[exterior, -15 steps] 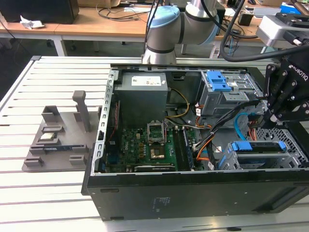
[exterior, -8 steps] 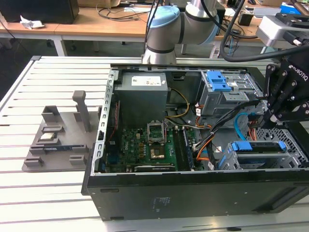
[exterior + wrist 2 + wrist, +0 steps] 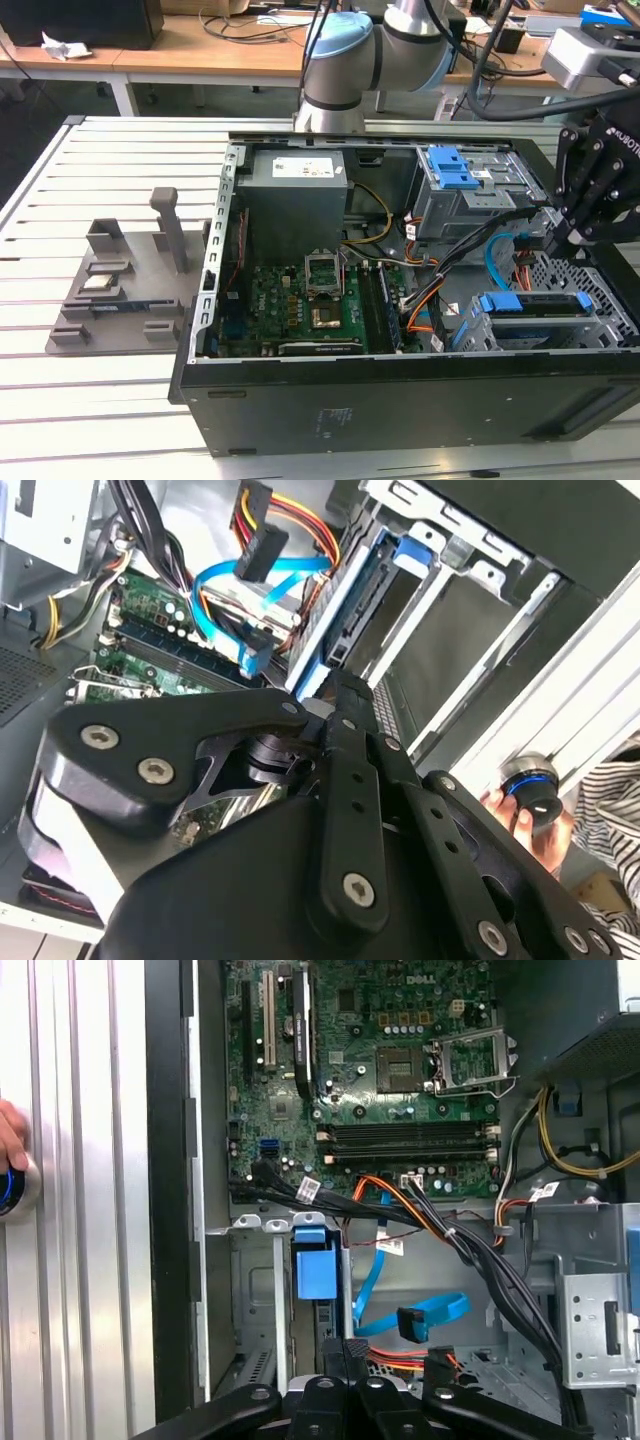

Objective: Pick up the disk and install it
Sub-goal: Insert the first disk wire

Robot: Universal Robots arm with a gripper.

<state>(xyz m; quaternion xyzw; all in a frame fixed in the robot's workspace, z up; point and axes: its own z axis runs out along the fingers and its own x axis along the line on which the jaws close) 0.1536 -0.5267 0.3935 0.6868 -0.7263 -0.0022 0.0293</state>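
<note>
**Gripper held over the drive cage of the open computer**

Much of the disk (image 3: 530, 301) is hidden. Just its blue frame and a dark edge can be seen, standing inside the metal cage (image 3: 600, 325) at the exterior view's right. Its silver face and label cannot be seen. In the first wrist view the blue end of the disk (image 3: 315, 1265) is seen in the slot, just past the gripper (image 3: 345, 1355). In the second wrist view the blue edge (image 3: 322, 640) is partly blocked by the gripper (image 3: 340, 685). The gripper is shut, but it cannot be told if the disk is touched.

The gripper (image 3: 570, 235) is held above the cage and pointed down into the case (image 3: 400, 400). The arm is cut off by the picture's edge.

A hand (image 3: 520, 820) is seen on a blue-ringed knob (image 3: 530, 790) beside the case.

The case is laid on its side on a white slatted table (image 3: 100, 420). A grey holder (image 3: 120, 290) is set on the table at the exterior view's left. Wooden desks with cables are seen behind
</note>
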